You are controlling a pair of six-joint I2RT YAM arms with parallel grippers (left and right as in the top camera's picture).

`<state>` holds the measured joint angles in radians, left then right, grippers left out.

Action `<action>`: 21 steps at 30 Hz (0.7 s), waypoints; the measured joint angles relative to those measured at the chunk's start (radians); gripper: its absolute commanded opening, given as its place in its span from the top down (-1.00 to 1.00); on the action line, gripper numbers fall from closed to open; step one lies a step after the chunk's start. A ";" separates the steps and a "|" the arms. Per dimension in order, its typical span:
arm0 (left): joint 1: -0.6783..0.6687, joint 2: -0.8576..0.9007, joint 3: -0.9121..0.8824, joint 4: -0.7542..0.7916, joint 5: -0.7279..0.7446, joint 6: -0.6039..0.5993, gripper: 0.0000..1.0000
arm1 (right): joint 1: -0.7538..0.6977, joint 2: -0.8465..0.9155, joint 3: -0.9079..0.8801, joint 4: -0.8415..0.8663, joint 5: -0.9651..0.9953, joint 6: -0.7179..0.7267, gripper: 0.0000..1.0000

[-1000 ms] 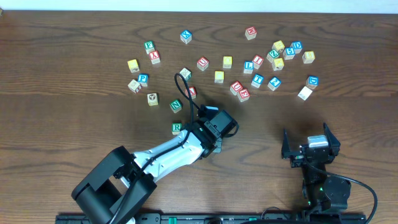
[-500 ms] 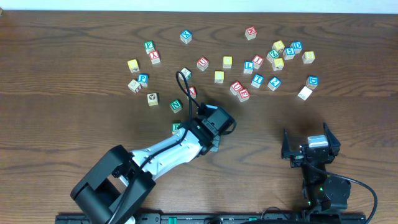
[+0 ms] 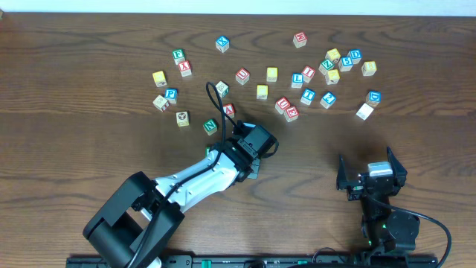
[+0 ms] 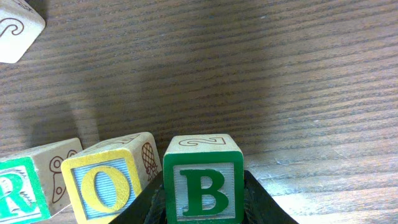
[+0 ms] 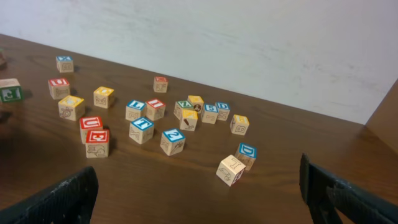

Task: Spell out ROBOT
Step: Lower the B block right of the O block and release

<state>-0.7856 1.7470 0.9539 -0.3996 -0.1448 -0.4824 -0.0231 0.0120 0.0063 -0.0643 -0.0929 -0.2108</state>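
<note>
Dark wooden surface [image 3: 89, 141] seen from overhead: we find spare wooden letter blocks [image 3: 272, 74] scattered along the far side.

At the left wrist, our left pincer [image 4: 202, 202] clamps the green-lettered wooden B block [image 4: 202, 186], just beside the yellow-lettered wooden O block [image 4: 109, 183] and the green-lettered wooden R block [image 4: 18, 193]. A skewed release could knock the O block askew, we judge.

At the right wrist, our right pincer [image 5: 199, 193] gapes wide, well apart from everything.

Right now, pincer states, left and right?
Left pincer: closed on the B block.
Right pincer: open, holding nothing.
</note>
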 measured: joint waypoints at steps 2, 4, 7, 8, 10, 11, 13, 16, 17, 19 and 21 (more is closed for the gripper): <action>0.000 0.000 0.000 0.000 0.000 0.005 0.85 | 0.000 0.000 0.000 0.000 0.000 0.000 -0.99; 0.000 0.000 0.000 0.000 -0.002 0.010 0.85 | 0.000 0.000 0.000 0.000 0.000 0.000 -0.98; 0.000 0.000 0.000 0.000 -0.004 0.015 0.85 | 0.000 0.000 0.000 0.000 0.000 0.000 -0.99; 0.000 0.000 0.000 0.000 -0.004 0.016 0.85 | 0.000 0.000 0.000 0.000 0.000 0.000 -0.99; 0.000 0.000 0.000 0.000 -0.004 0.017 0.85 | 0.000 0.000 0.000 0.000 0.000 0.000 -0.98; 0.000 0.000 0.000 0.000 -0.004 0.018 0.85 | 0.000 0.000 0.000 0.000 0.000 0.000 -0.99; 0.000 0.000 0.000 0.000 -0.004 0.021 0.85 | 0.000 0.000 0.000 0.000 0.000 0.000 -0.98; 0.002 0.000 0.000 0.000 -0.004 0.028 0.85 | 0.000 0.000 0.000 0.000 0.000 0.000 -0.99; 0.006 0.000 0.000 0.000 -0.003 0.032 0.85 | 0.000 0.000 0.000 0.000 0.000 0.000 -0.99; 0.016 0.000 0.000 0.000 -0.004 0.039 0.85 | 0.000 0.000 0.000 0.000 0.000 0.000 -0.98; 0.028 0.000 0.000 0.000 -0.004 0.045 0.85 | 0.000 0.000 0.000 0.000 0.000 0.000 -0.99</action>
<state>-0.7578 1.7470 0.9539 -0.3996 -0.1490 -0.4374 -0.0231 0.0120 0.0063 -0.0647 -0.0929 -0.2108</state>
